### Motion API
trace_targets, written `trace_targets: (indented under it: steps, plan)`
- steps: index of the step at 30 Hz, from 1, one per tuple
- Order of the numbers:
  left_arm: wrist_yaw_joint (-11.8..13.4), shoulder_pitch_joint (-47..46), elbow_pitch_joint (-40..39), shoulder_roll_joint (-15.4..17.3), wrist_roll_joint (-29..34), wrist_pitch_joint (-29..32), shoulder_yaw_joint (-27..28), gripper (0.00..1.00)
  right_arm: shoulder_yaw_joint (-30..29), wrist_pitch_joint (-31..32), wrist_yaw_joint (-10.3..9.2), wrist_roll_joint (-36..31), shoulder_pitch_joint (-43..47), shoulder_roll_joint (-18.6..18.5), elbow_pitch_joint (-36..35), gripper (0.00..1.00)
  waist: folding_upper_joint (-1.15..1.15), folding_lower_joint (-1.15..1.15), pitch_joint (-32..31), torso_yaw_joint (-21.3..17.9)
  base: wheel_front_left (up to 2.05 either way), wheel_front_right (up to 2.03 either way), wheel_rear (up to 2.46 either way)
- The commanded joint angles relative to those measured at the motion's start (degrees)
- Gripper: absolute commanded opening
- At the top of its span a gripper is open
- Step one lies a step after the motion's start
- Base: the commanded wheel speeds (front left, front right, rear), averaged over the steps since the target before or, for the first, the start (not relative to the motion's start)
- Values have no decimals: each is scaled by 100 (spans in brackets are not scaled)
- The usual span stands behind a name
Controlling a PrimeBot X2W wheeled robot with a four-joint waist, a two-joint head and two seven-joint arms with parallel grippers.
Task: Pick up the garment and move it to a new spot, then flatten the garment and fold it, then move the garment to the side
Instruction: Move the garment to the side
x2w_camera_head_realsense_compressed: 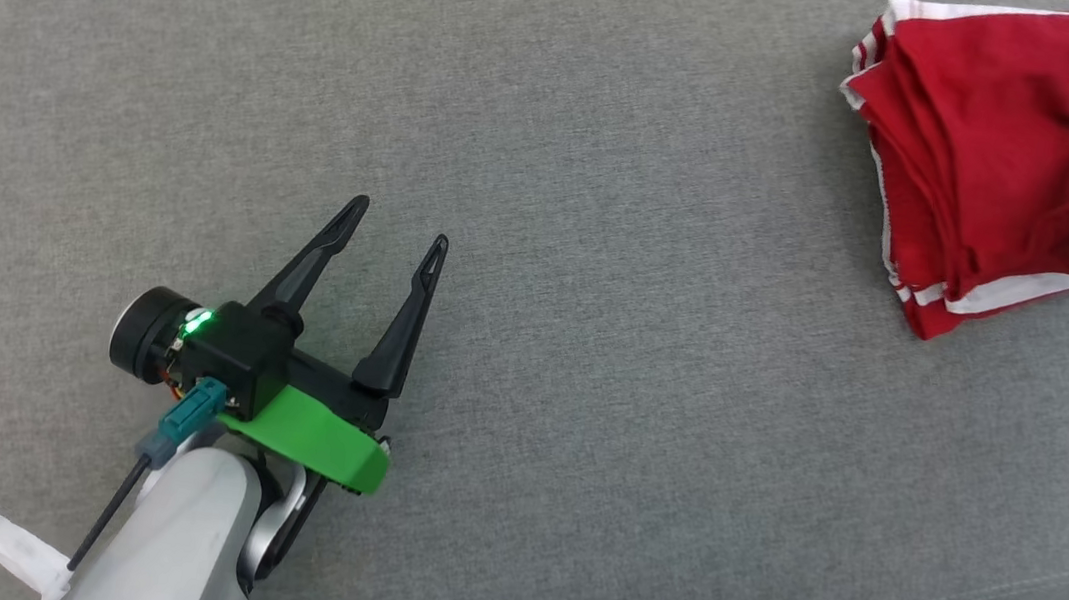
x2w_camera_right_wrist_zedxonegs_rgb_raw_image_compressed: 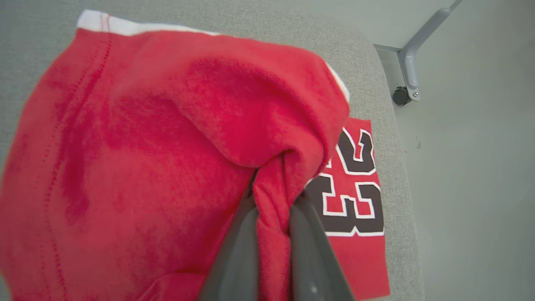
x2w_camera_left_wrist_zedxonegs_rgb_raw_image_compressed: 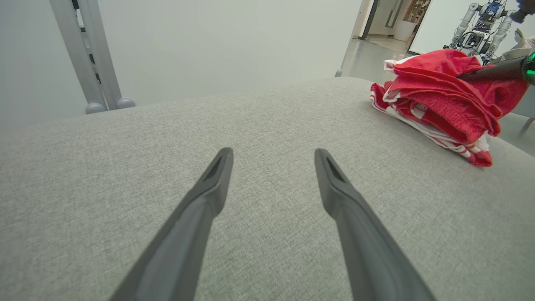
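Pinching a fold of the red garment (x2w_camera_right_wrist_zedxonegs_rgb_raw_image_compressed: 146,138) between clenched fingers (x2w_camera_right_wrist_zedxonegs_rgb_raw_image_compressed: 238,242), our right gripper (x2w_camera_right_wrist_zedxonegs_rgb_raw_image_compressed: 271,196) holds it folded, likely to drag it aside. Our left gripper (x2w_camera_head_realsense_compressed: 399,224) sits spread wide and empty, well apart from it.

Grey cushion (x2w_camera_head_realsense_compressed: 612,148) w/ red garment (x2w_camera_head_realsense_compressed: 995,141)
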Motion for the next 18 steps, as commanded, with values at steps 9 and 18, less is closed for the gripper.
trace_targets:
  steps: [9, 18]
  plan:
    - [47, -86, 105, 34, -109, -57, 55, 100, 315, -376, -7, -231, -319, 222, 1424, 100, 0, 0, -62, 289, 0, 0, 0]
    - [191, 311, 167, 26, -237, -141, 287, 100, 146, -1185, -7, -111, -301, 387, 1850, 100, 0, 0, -914, 410, 0, 0, 0]
